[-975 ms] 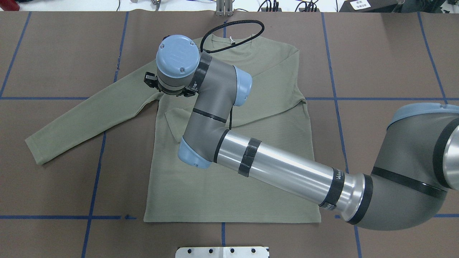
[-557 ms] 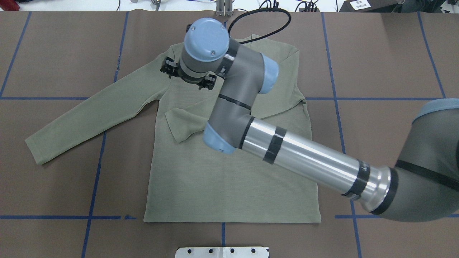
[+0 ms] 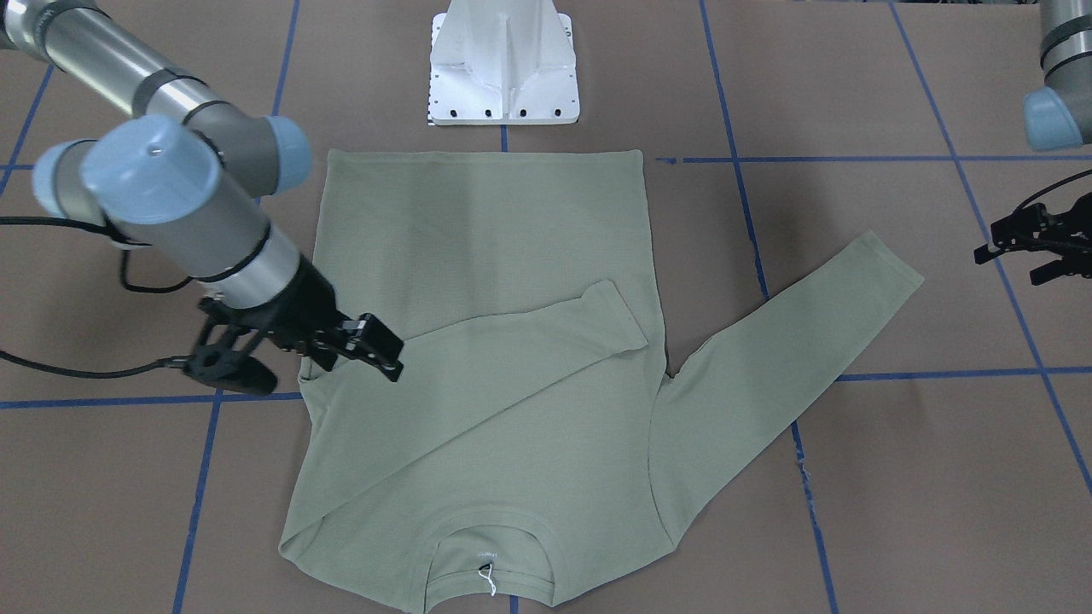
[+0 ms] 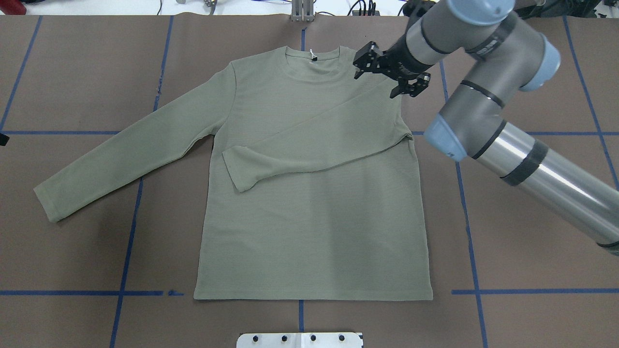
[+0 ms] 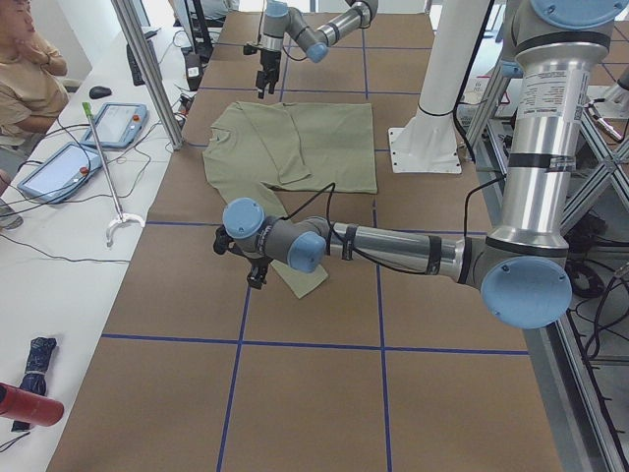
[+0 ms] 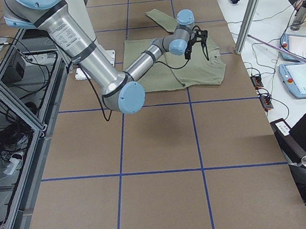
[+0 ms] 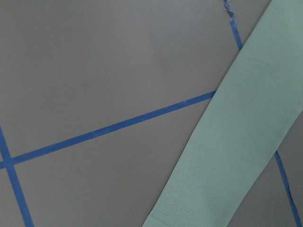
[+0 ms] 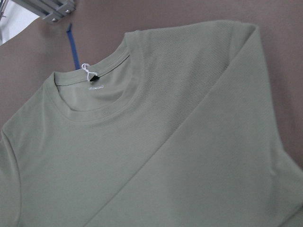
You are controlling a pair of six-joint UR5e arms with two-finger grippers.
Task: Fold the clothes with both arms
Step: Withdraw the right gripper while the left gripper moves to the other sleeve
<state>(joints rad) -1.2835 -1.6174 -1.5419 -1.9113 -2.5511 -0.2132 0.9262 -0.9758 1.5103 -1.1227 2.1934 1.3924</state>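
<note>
Right gripper (image 4: 388, 75), jaws spread and empty, hangs over the shirt (image 4: 309, 217) at upper right; brown table (image 4: 87, 72) with blue tape lines (image 4: 63, 132), white bench (image 5: 59, 285) with tablets (image 5: 120, 123) beside.

right arm (image 4: 476, 106) swung rightward, shirt (image 4: 309, 227) collar uncovered

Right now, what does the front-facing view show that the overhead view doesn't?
Front-facing only: the left end effector, open beyond the cuff of the outstretched sleeve, and more of the white pedestal. Overhead only: cables beyond the table. Both: the shirt, its other sleeve folded across the chest, and the right end effector, open at that shoulder.
</note>
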